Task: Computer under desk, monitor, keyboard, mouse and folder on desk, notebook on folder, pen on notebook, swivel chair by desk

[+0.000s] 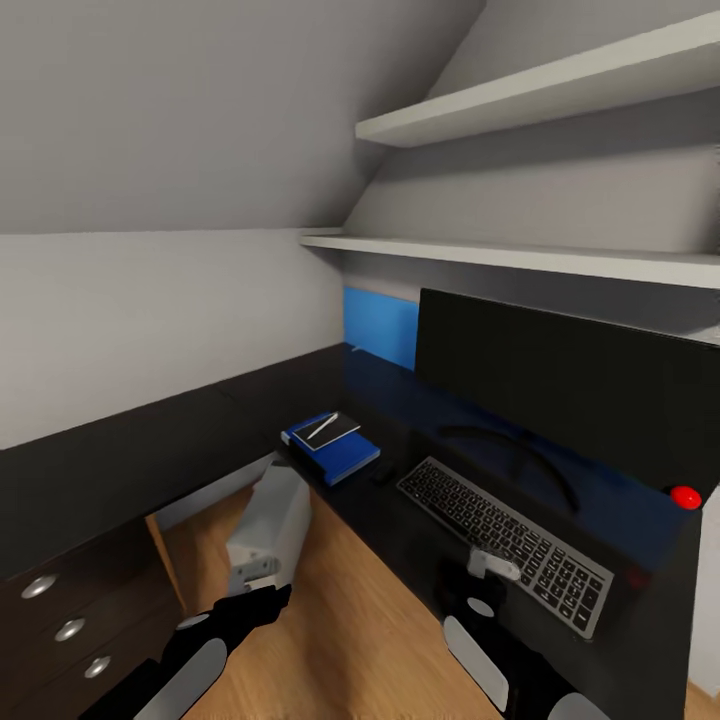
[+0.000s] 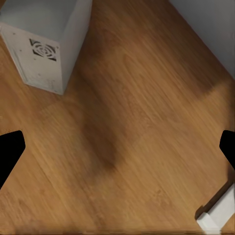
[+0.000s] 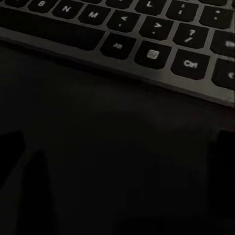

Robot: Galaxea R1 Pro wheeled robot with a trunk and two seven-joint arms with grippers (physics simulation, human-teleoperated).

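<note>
On the glossy black tabletop (image 1: 250, 420), slim dark keyboard (image 1: 505, 540) fronts wide black monitor (image 1: 560, 380); thick blue folder (image 1: 335, 450) carries notebook and pen. Light grey tower computer (image 1: 270, 525) stands on plank floor beneath. Left pincer (image 2: 117, 147) spread, empty; right pincer (image 1: 480, 585) likewise.
</note>
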